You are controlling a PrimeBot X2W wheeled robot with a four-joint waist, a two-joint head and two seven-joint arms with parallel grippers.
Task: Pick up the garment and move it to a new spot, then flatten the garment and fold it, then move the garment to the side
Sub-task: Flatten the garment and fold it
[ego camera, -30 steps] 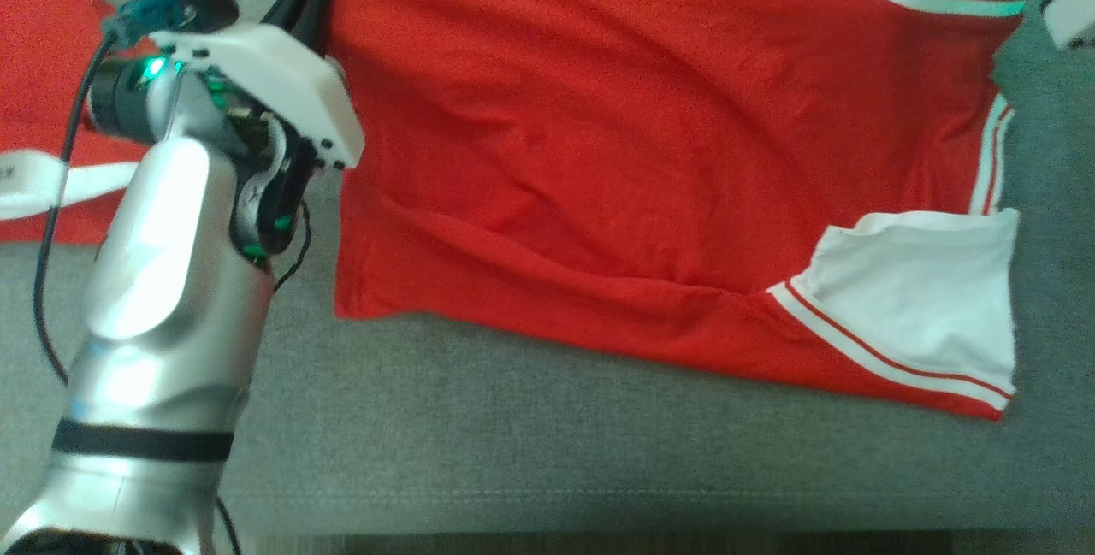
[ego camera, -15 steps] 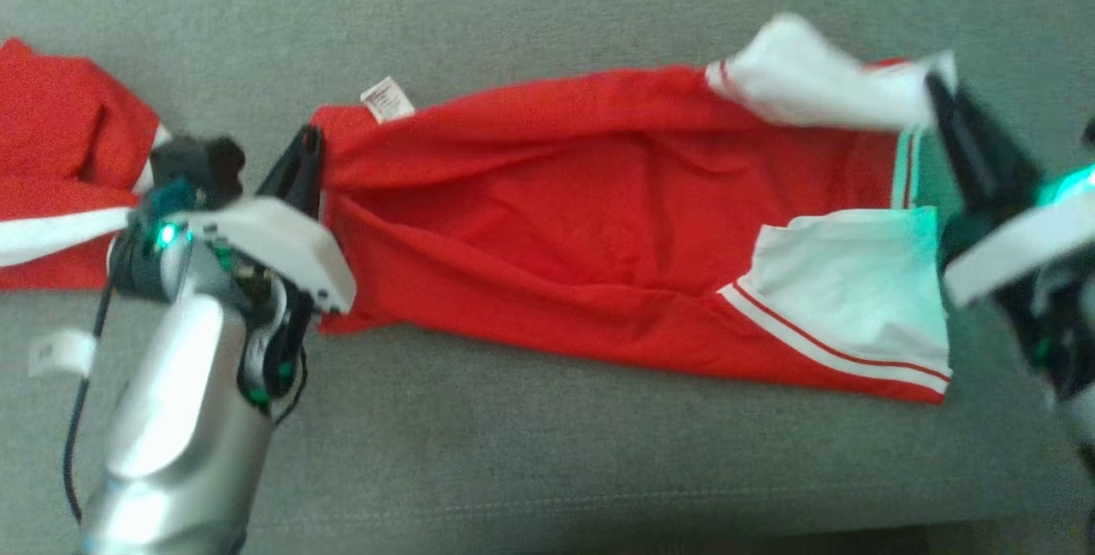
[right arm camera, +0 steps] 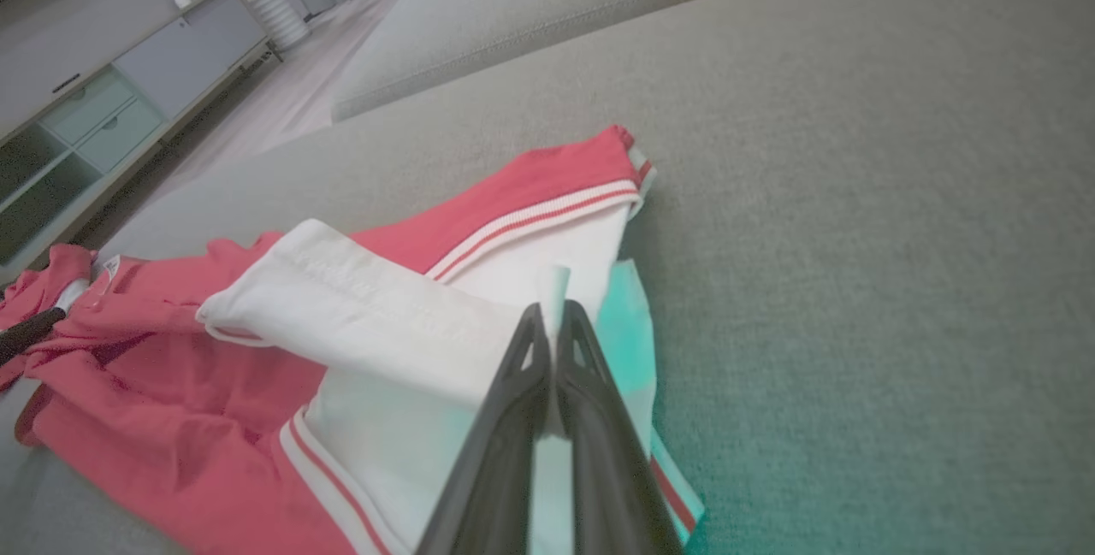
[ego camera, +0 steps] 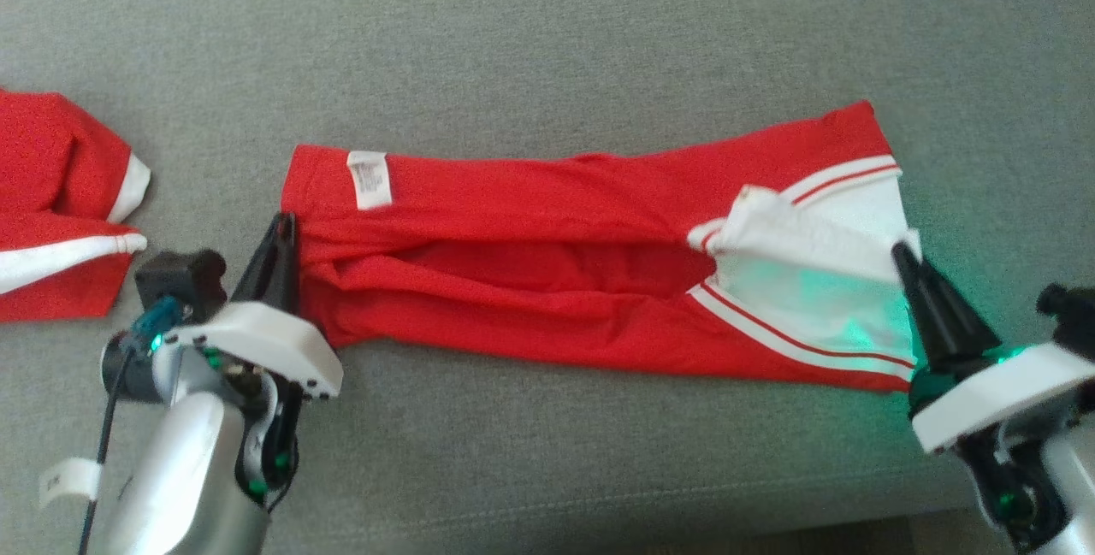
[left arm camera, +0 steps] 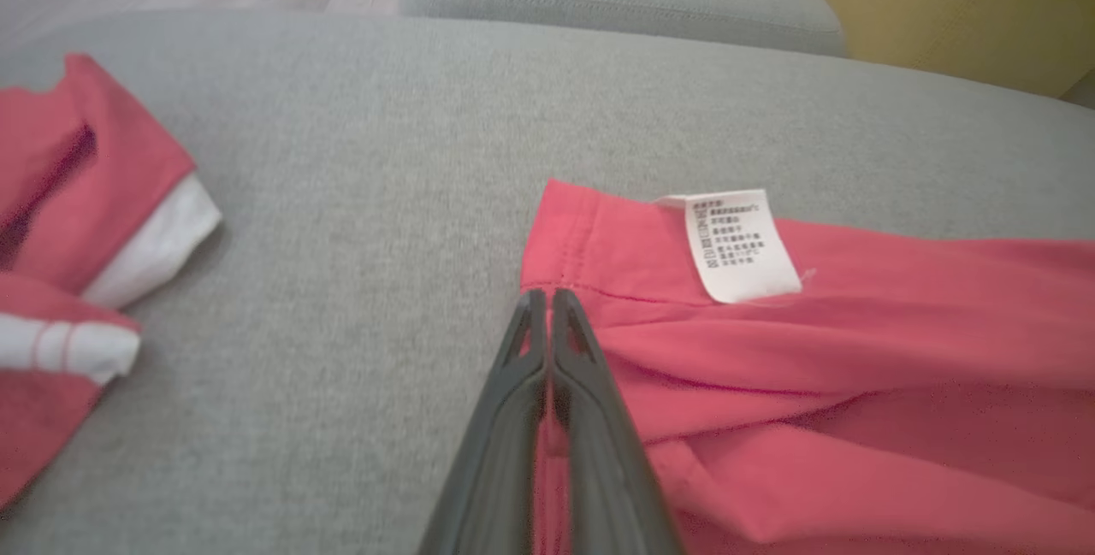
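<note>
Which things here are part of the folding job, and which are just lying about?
In the job: red garment; left gripper and right gripper, shut on its ends.
Lying about: second red garment at the left; cabinet behind.

Folded the garment (ego camera: 530, 281) from a wide spread sheet into a narrow strip, laid flat, parallel to the cushion's (ego camera: 547, 42) front edge. Flipped the care label (ego camera: 369, 179) up top, flopped the white sleeve (ego camera: 804, 239) over. Pulled left gripper (ego camera: 275, 251) and right gripper (ego camera: 908, 268) down low too.
</note>
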